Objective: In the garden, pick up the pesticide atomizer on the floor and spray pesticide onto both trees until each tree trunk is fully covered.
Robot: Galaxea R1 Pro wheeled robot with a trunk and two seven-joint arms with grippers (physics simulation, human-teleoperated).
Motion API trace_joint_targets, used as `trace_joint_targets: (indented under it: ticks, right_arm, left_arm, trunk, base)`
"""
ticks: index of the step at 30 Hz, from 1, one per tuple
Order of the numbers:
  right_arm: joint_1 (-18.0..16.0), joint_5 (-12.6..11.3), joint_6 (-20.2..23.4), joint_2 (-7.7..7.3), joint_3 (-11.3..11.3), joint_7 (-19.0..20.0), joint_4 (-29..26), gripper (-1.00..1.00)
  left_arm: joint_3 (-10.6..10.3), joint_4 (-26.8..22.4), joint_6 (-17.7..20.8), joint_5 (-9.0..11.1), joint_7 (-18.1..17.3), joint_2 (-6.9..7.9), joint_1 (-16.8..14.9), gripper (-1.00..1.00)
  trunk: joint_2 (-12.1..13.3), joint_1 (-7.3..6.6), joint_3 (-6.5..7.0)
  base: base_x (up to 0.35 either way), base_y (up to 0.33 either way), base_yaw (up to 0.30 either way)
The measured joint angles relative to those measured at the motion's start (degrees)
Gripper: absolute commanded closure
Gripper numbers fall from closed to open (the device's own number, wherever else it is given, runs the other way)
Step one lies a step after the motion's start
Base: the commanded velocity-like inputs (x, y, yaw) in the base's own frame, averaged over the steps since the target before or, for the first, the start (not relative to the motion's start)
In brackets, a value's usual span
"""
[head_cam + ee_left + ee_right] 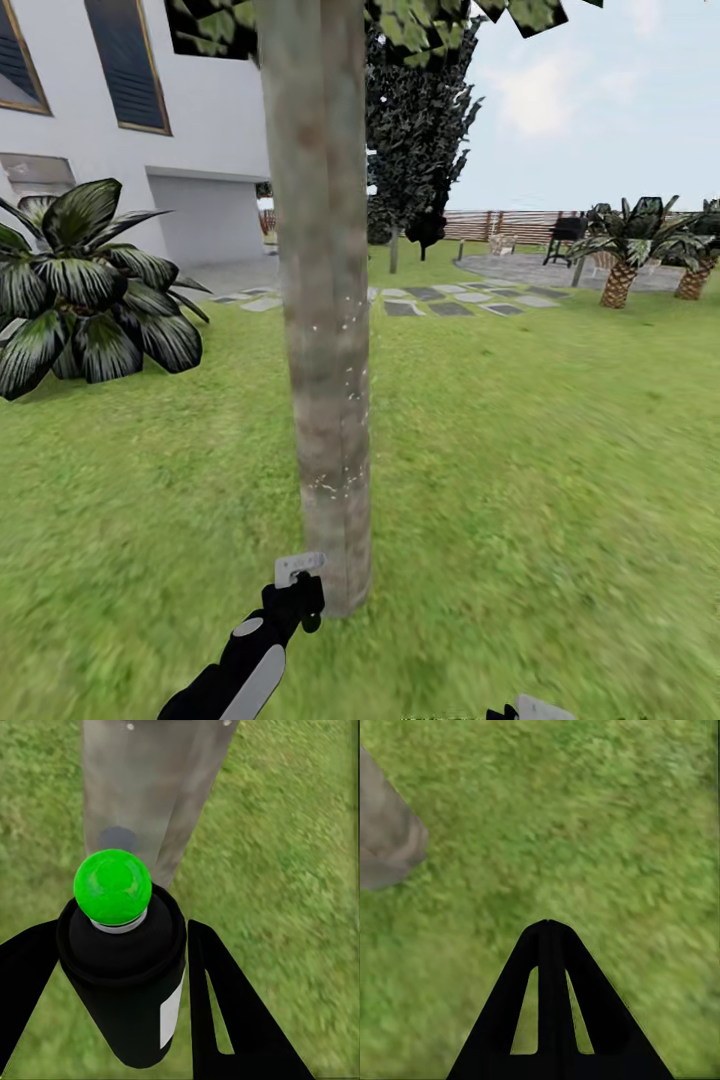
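A thick grey-brown tree trunk (320,300) rises from the lawn straight ahead, with leaves of its crown (420,25) at the top. Fine white pesticide specks (345,335) dot the bark at mid height and lower down. My left gripper (295,598) is shut on the pesticide atomizer (298,567) right beside the trunk's base. In the left wrist view the atomizer (112,886) has a green cap and a black body, held between my left gripper's (120,949) fingers and facing the trunk (150,787). My right gripper (547,924) is shut and empty over grass, low at the right (522,710).
A broad-leaved dark plant (85,285) stands at the left before the white house (200,110). Behind the trunk are a near-black conifer (415,130), stepping stones (440,300), a paved circle (530,268), short palms (625,250) and the slatted fence (510,225). Open grass lies to the right.
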Motion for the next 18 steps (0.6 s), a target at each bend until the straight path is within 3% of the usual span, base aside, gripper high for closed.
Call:
trace_joint_targets:
  ticks: [18]
  right_arm:
    - [0.0,0.0,0.0,0.00,0.0,0.0,0.0,1.00]
  left_arm:
    - [0.0,0.1,0.0,0.0,0.0,-0.25,0.0,1.00]
  trunk:
    - [0.0,0.00,0.00]
  base:
    - [0.000,0.336,-0.247]
